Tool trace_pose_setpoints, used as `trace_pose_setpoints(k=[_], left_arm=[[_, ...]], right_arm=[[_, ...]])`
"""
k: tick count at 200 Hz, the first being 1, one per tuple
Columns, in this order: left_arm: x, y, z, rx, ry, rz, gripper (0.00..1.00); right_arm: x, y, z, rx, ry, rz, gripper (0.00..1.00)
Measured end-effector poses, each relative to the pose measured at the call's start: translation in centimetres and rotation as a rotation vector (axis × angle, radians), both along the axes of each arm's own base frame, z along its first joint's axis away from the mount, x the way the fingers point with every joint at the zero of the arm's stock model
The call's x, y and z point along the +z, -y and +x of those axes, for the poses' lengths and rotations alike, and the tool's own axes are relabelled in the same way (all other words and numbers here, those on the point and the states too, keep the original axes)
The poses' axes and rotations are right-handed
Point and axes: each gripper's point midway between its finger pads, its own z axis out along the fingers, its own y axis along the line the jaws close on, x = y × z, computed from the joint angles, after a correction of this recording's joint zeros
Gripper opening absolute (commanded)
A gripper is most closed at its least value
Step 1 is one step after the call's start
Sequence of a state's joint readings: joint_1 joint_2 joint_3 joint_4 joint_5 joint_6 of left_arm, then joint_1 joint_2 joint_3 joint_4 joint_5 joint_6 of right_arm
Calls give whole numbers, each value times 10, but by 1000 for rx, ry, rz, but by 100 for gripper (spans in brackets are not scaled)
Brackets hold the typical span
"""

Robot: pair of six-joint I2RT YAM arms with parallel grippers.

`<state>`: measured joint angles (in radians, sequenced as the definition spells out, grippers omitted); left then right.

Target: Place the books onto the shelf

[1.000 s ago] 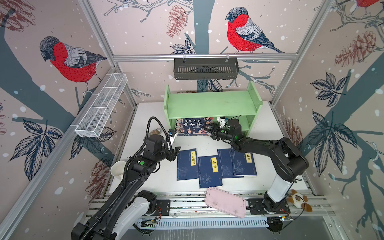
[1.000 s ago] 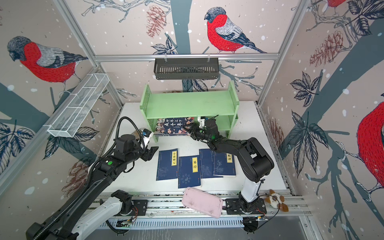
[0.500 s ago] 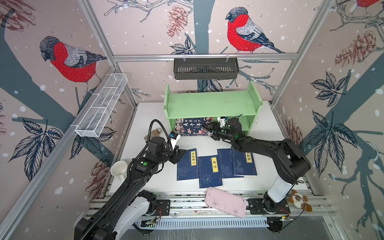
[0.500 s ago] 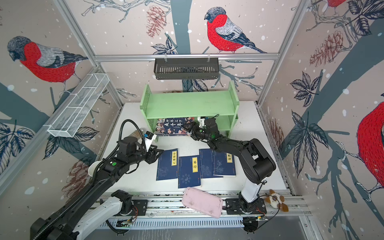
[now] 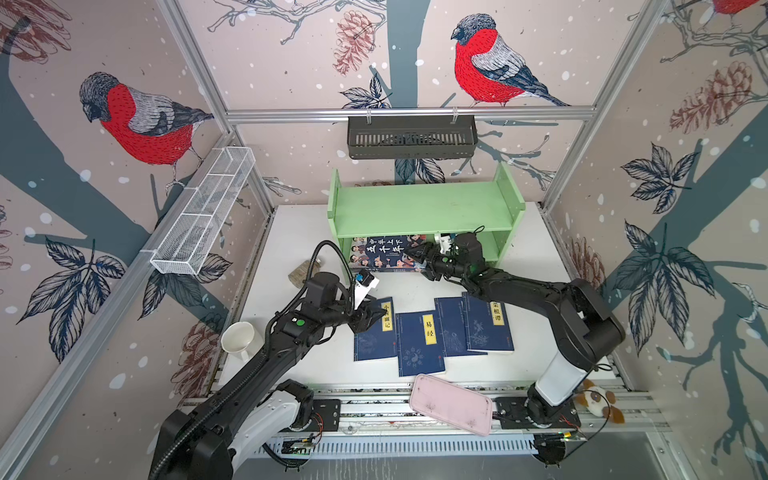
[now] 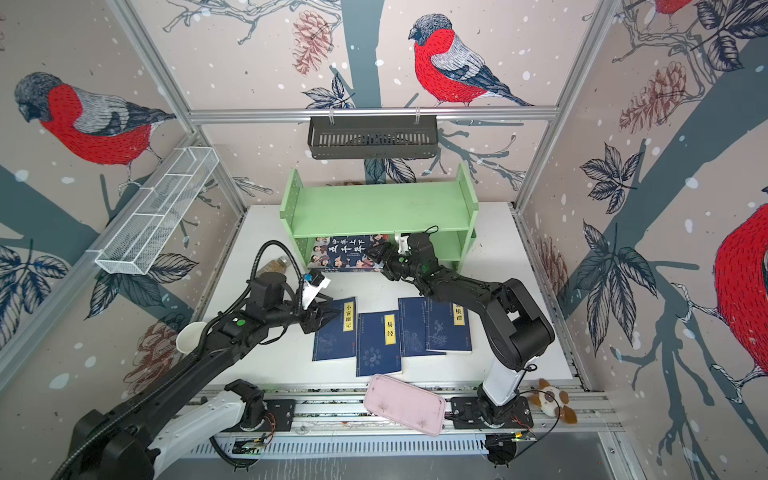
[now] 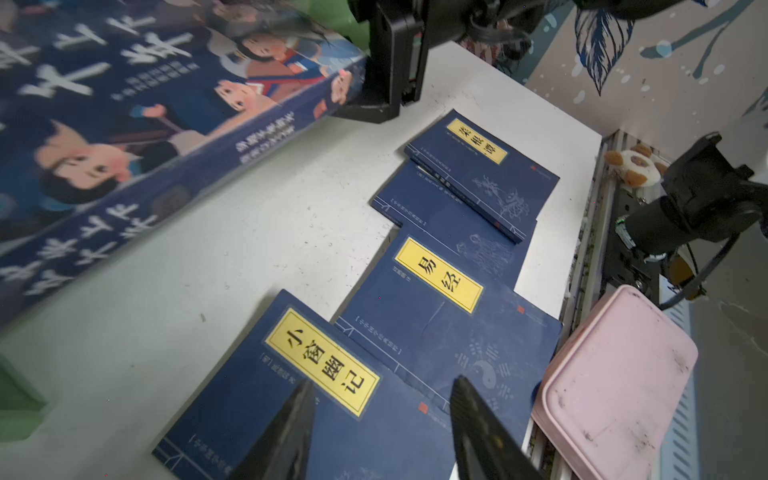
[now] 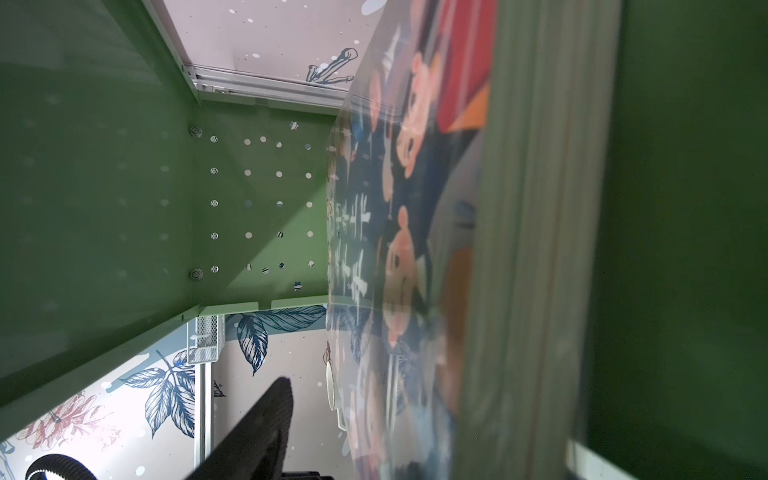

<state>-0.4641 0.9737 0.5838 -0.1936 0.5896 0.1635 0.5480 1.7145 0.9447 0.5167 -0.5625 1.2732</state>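
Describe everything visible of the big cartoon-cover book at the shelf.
The cartoon-cover book is a thick dark-blue paperback with large white characters, cartoon figures and a printed spine. It leans, cover outward, at the left of the green shelf's lower opening. The right end effector is at its right edge; whether it grips is unclear.

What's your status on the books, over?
Left gripper open above leftmost navy book. Right gripper open beside large book, leaning in shelf's lower tier. Four navy books flat on table. Nothing blocking.

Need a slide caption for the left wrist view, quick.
Left gripper hovers open over the nearest navy book; beyond it, the cartoon book sits at the green shelf.
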Motion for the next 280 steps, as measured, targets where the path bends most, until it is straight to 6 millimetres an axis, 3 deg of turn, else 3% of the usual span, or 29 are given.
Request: trace_pose_setpoints(k=[51,78,137,217,280], left_arm=[[-12,14,-17,-107,61,38,53],[-18,17,-11,-124,95,48,53],[-21,27,5,-129,165,29,53],[-7,30,16,-101,238,7,53],[43,27,14,-105,268,13,55]], right_arm=[[-1,3,-2,-2,-4,-27,70],[-16,9,-3,-26,-40,-82,70],[-14,16,-8,-42,-45,-106,70],[-10,28,-27,-44,-25,-113,69],[-24,33,-38,-40,-44,-94,65]])
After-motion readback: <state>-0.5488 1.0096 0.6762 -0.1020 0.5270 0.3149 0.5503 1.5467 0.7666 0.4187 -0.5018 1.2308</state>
